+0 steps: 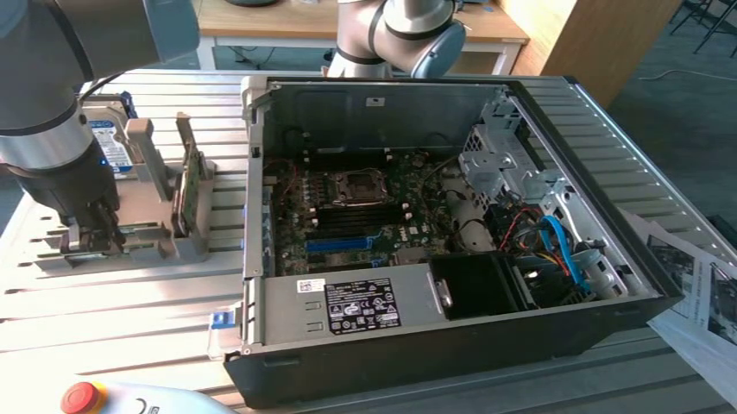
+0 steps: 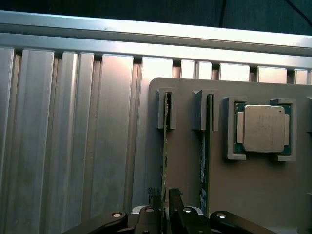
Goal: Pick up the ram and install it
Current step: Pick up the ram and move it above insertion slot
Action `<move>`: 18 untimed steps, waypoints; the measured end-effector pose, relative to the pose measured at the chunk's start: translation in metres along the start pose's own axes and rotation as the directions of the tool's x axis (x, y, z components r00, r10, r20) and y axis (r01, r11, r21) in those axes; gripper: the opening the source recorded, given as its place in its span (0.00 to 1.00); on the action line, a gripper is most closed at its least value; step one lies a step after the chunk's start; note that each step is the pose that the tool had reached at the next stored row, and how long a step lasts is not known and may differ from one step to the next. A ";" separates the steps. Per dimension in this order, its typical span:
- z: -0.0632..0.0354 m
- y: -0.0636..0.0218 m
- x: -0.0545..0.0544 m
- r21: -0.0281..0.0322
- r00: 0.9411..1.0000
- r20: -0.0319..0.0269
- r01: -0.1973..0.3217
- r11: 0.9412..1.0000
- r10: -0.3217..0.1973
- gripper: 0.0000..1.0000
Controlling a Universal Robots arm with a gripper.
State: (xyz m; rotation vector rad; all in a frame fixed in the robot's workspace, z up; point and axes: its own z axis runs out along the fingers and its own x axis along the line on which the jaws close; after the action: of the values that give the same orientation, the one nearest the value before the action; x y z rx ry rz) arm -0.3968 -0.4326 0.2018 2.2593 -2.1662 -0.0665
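Your gripper (image 2: 164,196) hangs low over the grey holder (image 2: 185,165) at the exterior view's left. Its jaws are slightly apart and straddle the ram (image 2: 165,146), which stands on edge in its slot beside a second stick (image 2: 206,146) and the processor chip (image 2: 263,127). By this showing the pick is not yet made: nothing is gripped or lifted. The open computer case (image 1: 461,354) sits well apart, so the grasp, lift and installation all remain.

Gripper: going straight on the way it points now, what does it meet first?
Most likely the ram standing on edge in the grey holder, directly in line with the gripper. Depth is unclear, so it may already touch.
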 end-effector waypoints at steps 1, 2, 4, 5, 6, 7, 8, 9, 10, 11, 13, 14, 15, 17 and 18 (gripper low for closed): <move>0.0001 0.0000 0.000 0.000 1.000 0.000 0.000 1.000 0.000 0.22; 0.0001 0.0000 0.000 0.000 1.000 0.000 0.000 1.000 0.000 0.22; 0.0003 0.0000 0.000 0.000 1.000 0.000 0.000 1.000 0.000 0.22; 0.0003 0.0000 0.000 0.000 1.000 0.000 0.000 1.000 0.000 0.22; 0.0003 0.0000 0.000 0.000 1.000 0.000 0.000 1.000 0.000 0.22; 0.0003 0.0000 0.000 0.000 1.000 0.000 0.000 1.000 0.000 0.22; 0.0003 0.0000 0.000 0.000 1.000 0.000 0.000 1.000 0.000 0.22; 0.0003 0.0000 0.000 0.000 1.000 0.000 0.000 1.000 0.000 0.22; 0.0003 0.0000 0.000 0.000 1.000 0.000 0.000 1.000 0.000 0.22; 0.0003 0.0000 0.000 0.000 1.000 0.000 0.000 1.000 0.000 0.22; 0.0003 0.0000 0.000 0.000 1.000 0.000 0.000 1.000 0.000 0.22; 0.0003 0.0000 0.000 0.000 1.000 0.000 0.000 1.000 0.000 0.22; 0.0003 0.0000 0.000 0.000 1.000 0.000 0.000 1.000 0.000 0.20; 0.0003 0.0000 0.000 0.000 1.000 0.000 0.000 1.000 0.000 0.14; 0.0003 0.0000 0.000 0.000 1.000 0.000 0.000 1.000 0.000 0.12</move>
State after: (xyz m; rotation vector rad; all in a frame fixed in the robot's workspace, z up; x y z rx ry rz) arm -0.3969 -0.4325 0.2016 2.2592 -2.1662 -0.0663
